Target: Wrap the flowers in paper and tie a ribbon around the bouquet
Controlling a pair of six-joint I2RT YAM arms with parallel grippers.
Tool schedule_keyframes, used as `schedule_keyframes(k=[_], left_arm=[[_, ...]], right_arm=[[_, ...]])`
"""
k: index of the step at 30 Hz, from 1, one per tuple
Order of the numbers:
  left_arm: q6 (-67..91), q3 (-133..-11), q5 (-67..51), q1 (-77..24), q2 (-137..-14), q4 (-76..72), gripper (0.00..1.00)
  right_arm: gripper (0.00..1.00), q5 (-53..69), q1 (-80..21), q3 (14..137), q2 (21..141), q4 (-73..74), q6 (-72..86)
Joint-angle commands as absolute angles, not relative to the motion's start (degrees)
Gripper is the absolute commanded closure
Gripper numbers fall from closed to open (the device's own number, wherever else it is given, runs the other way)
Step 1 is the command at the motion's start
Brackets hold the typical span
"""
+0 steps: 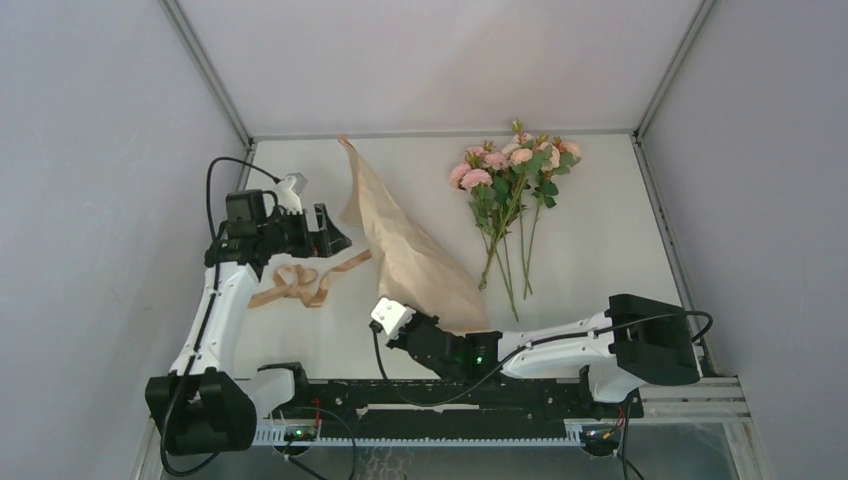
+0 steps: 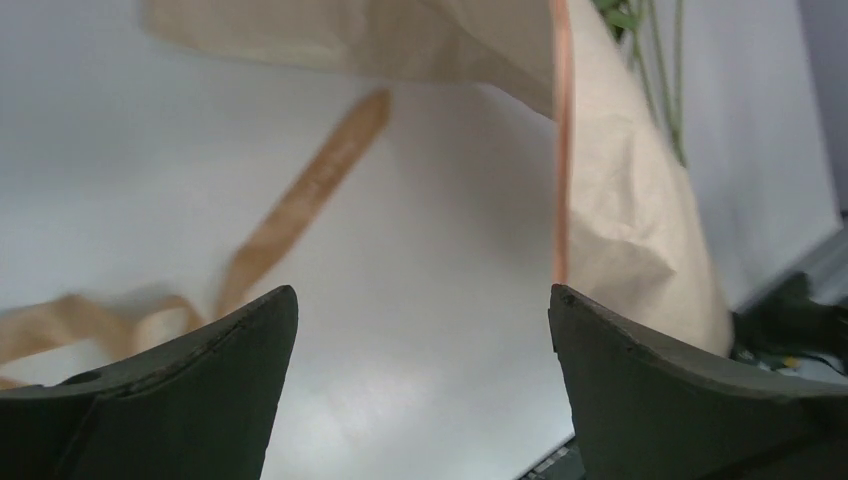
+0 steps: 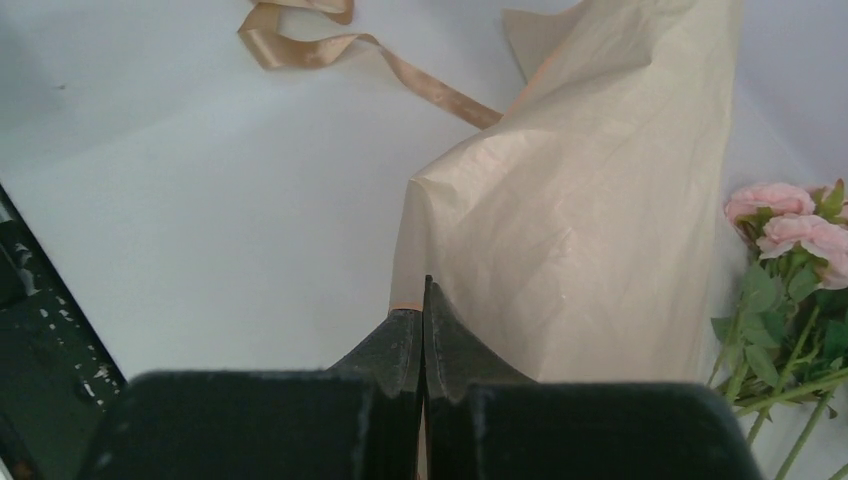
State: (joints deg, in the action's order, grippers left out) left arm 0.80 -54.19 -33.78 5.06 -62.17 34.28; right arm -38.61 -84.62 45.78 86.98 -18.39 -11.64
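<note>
standing tent-like on the tabletop, the paper looks thin, floppy and easy to rip; hold it by a corner. the right end effector pinches its near corner. the left end effector is wide open near the ribbon. the right wrist view shows that pinch; only the top view shows the flowers whole.

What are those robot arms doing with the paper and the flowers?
The right gripper is pinched shut on an edge of the big tan crinkly wrapping paper, holding part of it up off the white table. The left gripper is wide open and holds nothing, near the loopy peach fabric ribbon. The bunch of pink flowers with green stems lies beside the paper, not yet wrapped.
</note>
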Motion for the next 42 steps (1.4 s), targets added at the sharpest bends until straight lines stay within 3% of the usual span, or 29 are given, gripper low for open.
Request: schedule_keyframes(k=[1, 5, 9, 12, 15, 16, 18, 21, 24, 28, 35, 42], left_arm=[[10.58, -50.54, -45.37, 1.44, -61.86, 23.76, 0.0], [13.42, -46.26, -45.14, -4.1, -62.65, 11.86, 0.0], [16.15, -48.04, -47.91, -5.91, -65.28, 8.97, 0.02], [16.18, -49.46, -47.84, -6.41, -66.36, 8.7, 0.23], [16.25, -49.59, -49.15, -6.42, -66.13, 8.85, 0.66], [16.03, -49.45, -49.69, -6.46, -65.56, 9.02, 0.71], [15.21, -49.13, -50.17, -6.42, -63.96, 9.29, 0.75], [13.25, -49.31, -47.99, -6.42, -61.19, 10.45, 0.79], [10.51, -50.49, -43.83, -6.75, -59.78, 14.27, 0.82], [13.56, -50.67, -38.69, -7.02, -59.23, 16.62, 0.86], [14.59, -53.28, -32.25, -7.12, -59.8, 21.01, 0.9], [14.15, -53.16, -30.86, -7.78, -59.54, 21.98, 0.91]], right_arm=[[1.0, -38.6, -85.32, 46.65, 85.95, -22.68, -8.65], [1.0, -34.82, -84.66, 46.67, 83.49, -21.99, -5.1], [1.0, -28.13, -82.8, 46.4, 80.62, -20.04, -1.41], [1.0, -24.69, -81.74, 45.4, 78.44, -20.07, -0.83], [1.0, -19.2, -79.16, 44.58, 75.67, -18.41, 1.64], [1.0, -16.77, -77.79, 44.16, 74.49, -17.74, 2.74], [0.86, -10.59, -74.32, 43.31, 71.94, -15.48, 5.25], [0.56, -5.4, -70.22, 41.71, 68.65, -12.97, 7.26], [0.41, -8.31, -68.49, 40.4, 65.02, -9.71, 7.06], [0.33, -10.48, -67.4, 38.24, 60.48, -5.38, 4.39], [0.28, -8.36, -69.63, 33.74, 55.11, 1.04, -5.12], [0.29, -7.58, -70.03, 24.84, 56.65, -11.19, -9.02]])
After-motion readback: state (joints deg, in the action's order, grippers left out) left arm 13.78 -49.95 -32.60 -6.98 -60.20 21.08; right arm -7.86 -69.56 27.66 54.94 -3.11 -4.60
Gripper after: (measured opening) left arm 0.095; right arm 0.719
